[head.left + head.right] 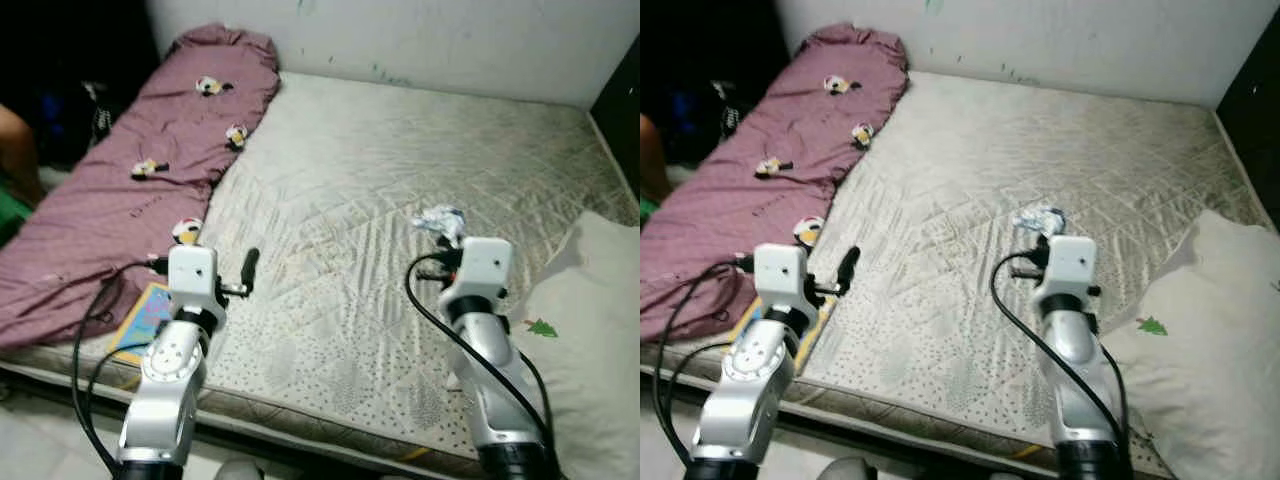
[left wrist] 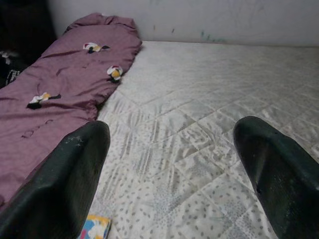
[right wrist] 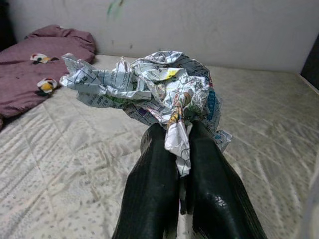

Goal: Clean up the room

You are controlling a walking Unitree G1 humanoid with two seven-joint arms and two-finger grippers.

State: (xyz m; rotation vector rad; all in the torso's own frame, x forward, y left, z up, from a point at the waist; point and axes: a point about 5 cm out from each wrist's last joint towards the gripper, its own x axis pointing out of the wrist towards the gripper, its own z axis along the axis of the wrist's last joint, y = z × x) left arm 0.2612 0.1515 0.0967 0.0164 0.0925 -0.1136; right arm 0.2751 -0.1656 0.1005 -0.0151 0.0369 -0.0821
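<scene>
While the left end effector (image 2: 172,174) gapes over the mattress (image 1: 400,160), the right end effector (image 3: 182,164) pinches seemingly crumpled newspaper (image 3: 154,87).

A home bedroom — bare mattress (image 1: 400,180), purple quilt (image 1: 130,190), pillow (image 1: 590,330).

Silver arms, white wrist boxes, black cables, black-fingered left tool (image 2: 169,174)

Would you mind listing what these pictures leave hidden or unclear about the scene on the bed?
- The print on the crumpled paper is too small to read in the right wrist view, where the right gripper pinches it.
- The colourful book at the mattress edge is partly covered by the left arm in the head views.
- The left gripper frames its finger bases off the picture's lower edge.
- A person is cut off by the left eye view's edge.
</scene>
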